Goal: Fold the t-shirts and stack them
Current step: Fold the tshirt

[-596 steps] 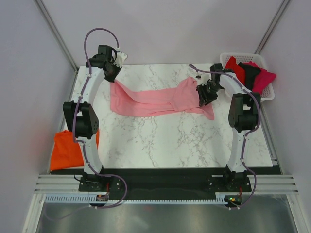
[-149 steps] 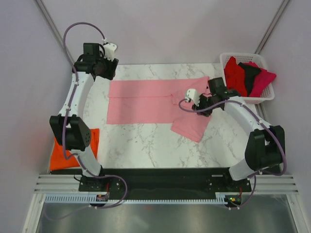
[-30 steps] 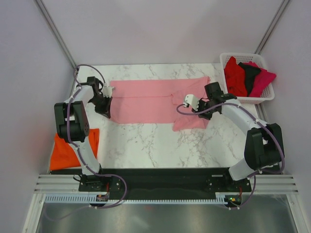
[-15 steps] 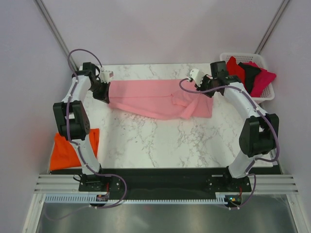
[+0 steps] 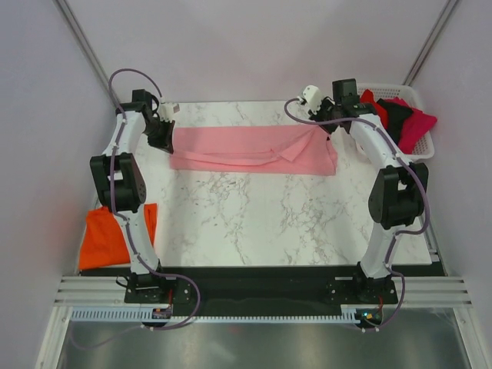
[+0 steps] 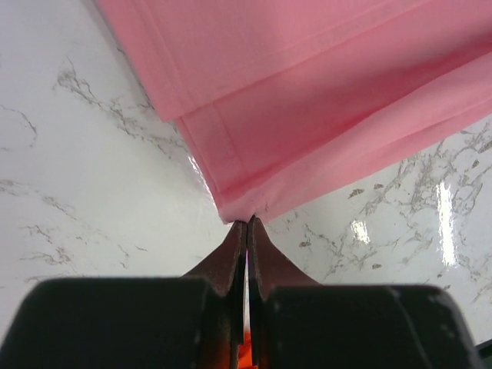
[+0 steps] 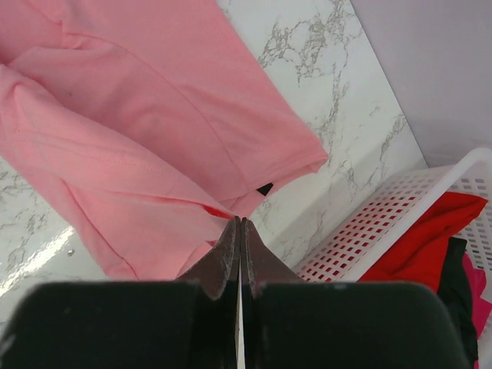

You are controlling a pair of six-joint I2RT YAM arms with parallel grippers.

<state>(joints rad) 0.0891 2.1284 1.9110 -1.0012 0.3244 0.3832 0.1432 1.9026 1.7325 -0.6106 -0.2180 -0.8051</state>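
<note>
shirt: light pink t-shirt [image 5: 254,150] is lying folded into a long flat band, layered hems showing, on the far part of the marble table [image 5: 254,223] | axis: running left-right between the arms | left gripper [image 6: 246,224] is pinching its left corner | right gripper [image 7: 239,221] is pinching its right edge, near the white basket [image 7: 361,246]

No text, number, brand or sign reads in any of your three views. The only label you can spot is a small dark tag [image 7: 264,188] at the edge of the light pink t-shirt [image 7: 154,115] in the right wrist view. It is too small for you to make out any print on it.
</note>
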